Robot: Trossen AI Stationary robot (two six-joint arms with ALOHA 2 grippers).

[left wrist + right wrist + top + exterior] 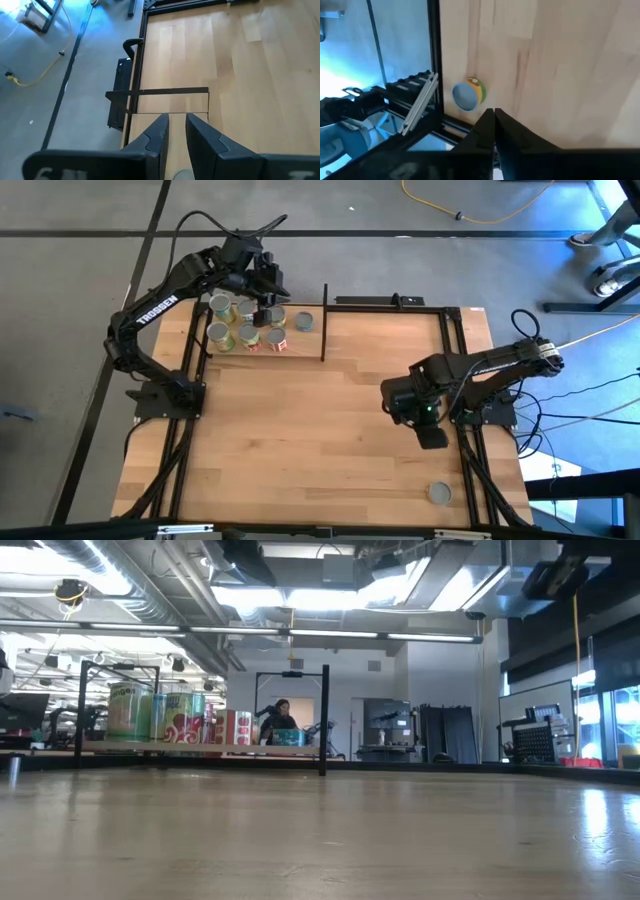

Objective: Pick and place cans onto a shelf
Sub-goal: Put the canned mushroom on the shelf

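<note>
The narrow light-wood shelf (pixel 262 340) framed by thin black metal rods is seen at about 11 o'clock on the large light-wood surface (pixel 320 440) in the high view. Seven small cylindrical cans with grey-silver tops are counted on it: a cluster of six (pixel 246 326) at the shelf's 9 o'clock end, standing close together in two rows, and one grey-topped can (pixel 305 322) set a little apart toward 3 o'clock. In the low view the shelved cans (pixel 165 713) are shown upright, with green, yellow and red labels, behind a black upright rod (pixel 324 720).

The left tool (pixel 266 311) is held over the shelf, just above the cluster's 3 o'clock side; in the left wrist view its dark fingers (pixel 159 136) are seen parted by a narrow gap with nothing between them.

One more grey-topped can with a yellow-green label (pixel 439 493) is found alone on the surface at about 5 o'clock, near the surface's edge, well apart from the shelf; it also appears in the right wrist view (pixel 468 94), beside the black frame rail (pixel 434 60).

The right tool (pixel 432 437) is moving at about 4 o'clock over the surface, between its arm base and the lone can, its fingers (pixel 507 131) pressed together, empty.
</note>
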